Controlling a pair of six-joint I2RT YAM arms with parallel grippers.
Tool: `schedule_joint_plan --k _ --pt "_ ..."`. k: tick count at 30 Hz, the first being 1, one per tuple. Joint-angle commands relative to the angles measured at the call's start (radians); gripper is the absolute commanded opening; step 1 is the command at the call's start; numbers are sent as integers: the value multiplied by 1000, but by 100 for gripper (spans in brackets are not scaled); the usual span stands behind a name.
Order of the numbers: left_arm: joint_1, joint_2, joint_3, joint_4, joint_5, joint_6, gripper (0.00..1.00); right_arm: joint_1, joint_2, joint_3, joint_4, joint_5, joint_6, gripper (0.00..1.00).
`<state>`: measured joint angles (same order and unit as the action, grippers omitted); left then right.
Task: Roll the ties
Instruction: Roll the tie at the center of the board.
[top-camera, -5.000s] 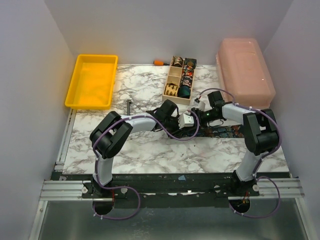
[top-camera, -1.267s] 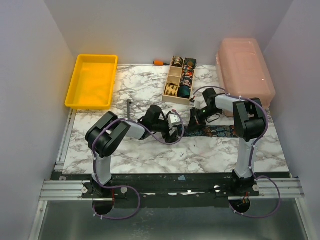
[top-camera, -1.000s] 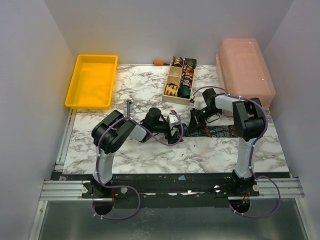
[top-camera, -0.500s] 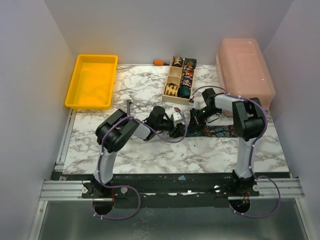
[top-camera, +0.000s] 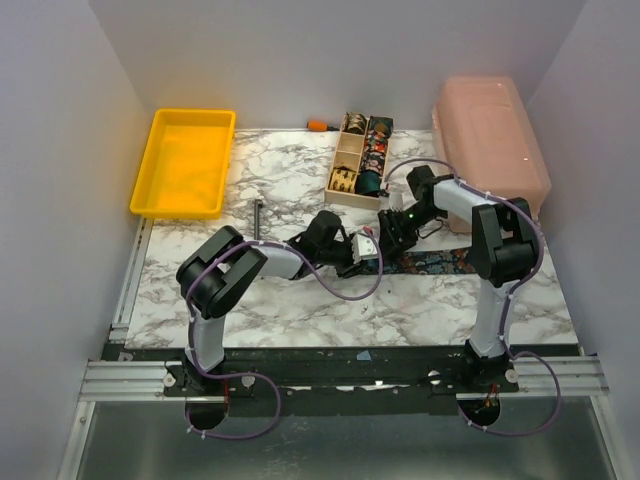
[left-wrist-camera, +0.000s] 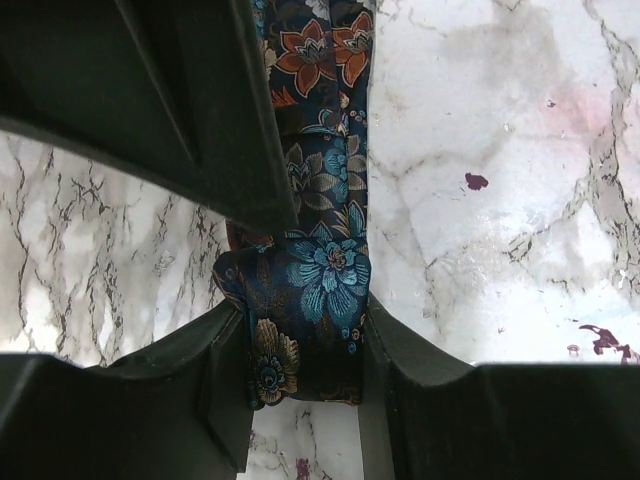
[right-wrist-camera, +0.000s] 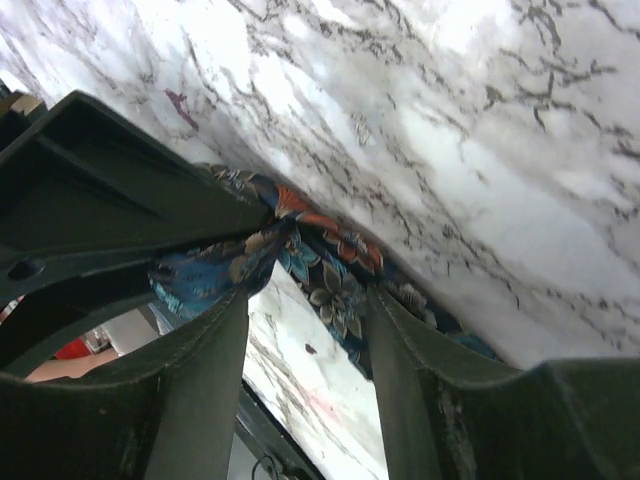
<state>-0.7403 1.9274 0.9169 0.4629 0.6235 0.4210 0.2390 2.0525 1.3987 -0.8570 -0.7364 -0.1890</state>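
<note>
A dark tie with a multicoloured floral print (top-camera: 440, 262) lies as a strip on the marble table, right of centre. Its left end is folded over into a small roll (left-wrist-camera: 305, 330). My left gripper (top-camera: 366, 248) is shut across this roll, one finger on each edge (left-wrist-camera: 303, 310). My right gripper (top-camera: 393, 228) stands just behind and to the right of it. Its jaws are apart (right-wrist-camera: 308, 295), with the tips at the tie (right-wrist-camera: 335, 270) and bare marble showing between them. Its dark finger (left-wrist-camera: 200, 110) covers part of the tie in the left wrist view.
A wooden compartment box (top-camera: 345, 152) with several coiled ties stands at the back centre. A yellow tray (top-camera: 183, 160) is at the back left and a pink lidded bin (top-camera: 490, 140) at the back right. A dark T-shaped tool (top-camera: 258, 212) lies behind the left arm.
My left gripper drew back to the left, then moved right again with the tie's end, closer to the right gripper. My right gripper shifted slightly toward the back.
</note>
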Motion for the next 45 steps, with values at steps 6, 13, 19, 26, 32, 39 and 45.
schedule_joint_plan --k 6,13,19,26,32,39,45 --pt "-15 38 22 -324 -107 98 17 -9 -111 -77 -33 -145 54 64" --pt "-25 46 55 -360 -116 96 19 6 -49 -94 89 -175 153 61" --pt "-25 50 65 -366 -111 74 22 6 4 -108 89 -107 119 29" --pt "-17 48 81 -332 -50 -4 52 -6 32 -124 71 15 30 0" --pt "17 27 24 -97 101 -136 73 -20 33 -150 120 138 -39 0" --pt "24 56 7 121 164 -207 82 -33 76 -133 149 187 -39 0" --pt "19 112 46 229 170 -274 81 -33 94 -140 161 203 -44 0"
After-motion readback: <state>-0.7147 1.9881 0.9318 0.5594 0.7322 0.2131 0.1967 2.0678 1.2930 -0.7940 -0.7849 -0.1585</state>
